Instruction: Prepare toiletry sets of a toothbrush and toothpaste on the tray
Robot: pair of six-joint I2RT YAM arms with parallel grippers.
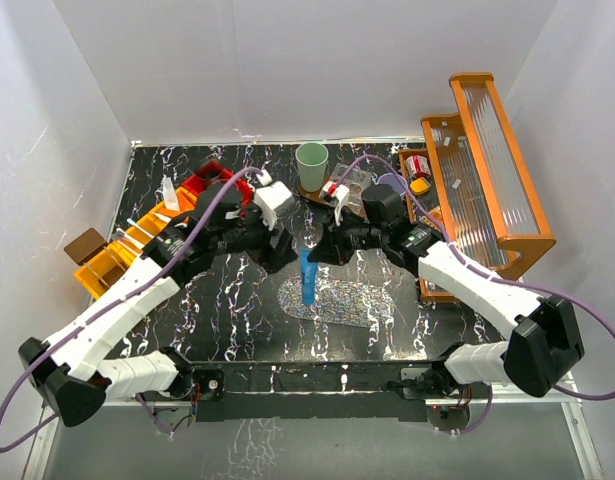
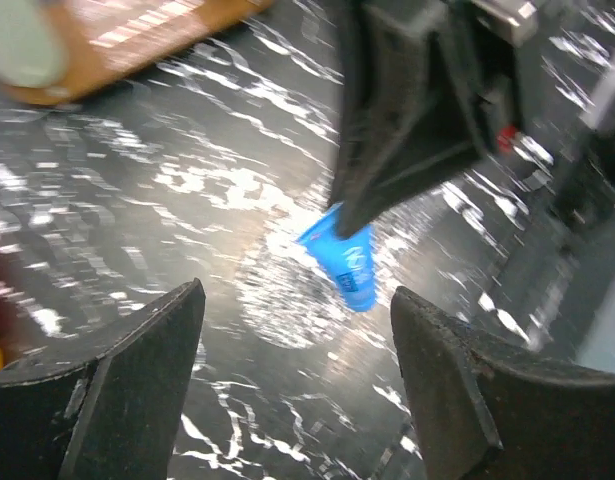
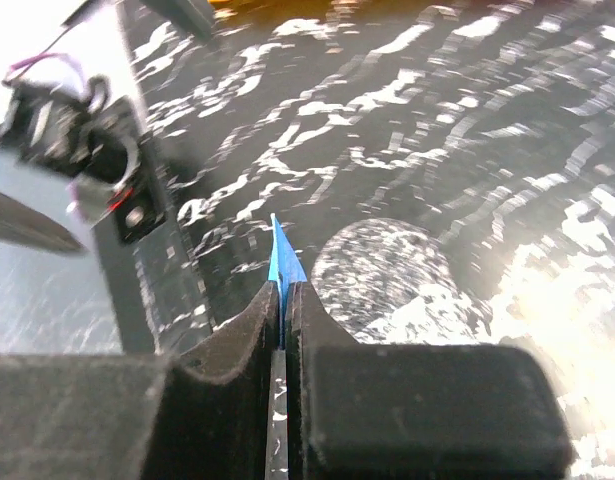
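White walls on three sides, black tabletop [image 1: 237, 320] with white marble veining, and one glittery oval mat [image 1: 347, 300] lying near the middle of the front half. You've got one blue tube [image 1: 307, 278] in play: the right gripper [image 1: 313, 250] is clamped on its flat crimped end, jaws pressed together with just the blue edge [image 3: 283, 262] showing between them. The tube hangs roughly upright, narrow end down, over the mat's left part; can't tell whether it touches. From the left wrist view the tube [image 2: 349, 265] sits ahead of the left gripper [image 2: 297, 293], whose jaws are spread apart with nothing between them. In the top view the left gripper [image 1: 284, 255] is just beside the tube on its left. Count at the back: one green cup [image 1: 311, 158] upright at centre and one lilac cup [image 1: 392, 183] partly hidden behind the right arm. There's one orange rack [image 1: 482, 165] along the right edge. One row of orange bins [image 1: 112, 260] runs along the left edge with one red bin [image 1: 212, 183] behind it. Bin contents are too small for you to count.
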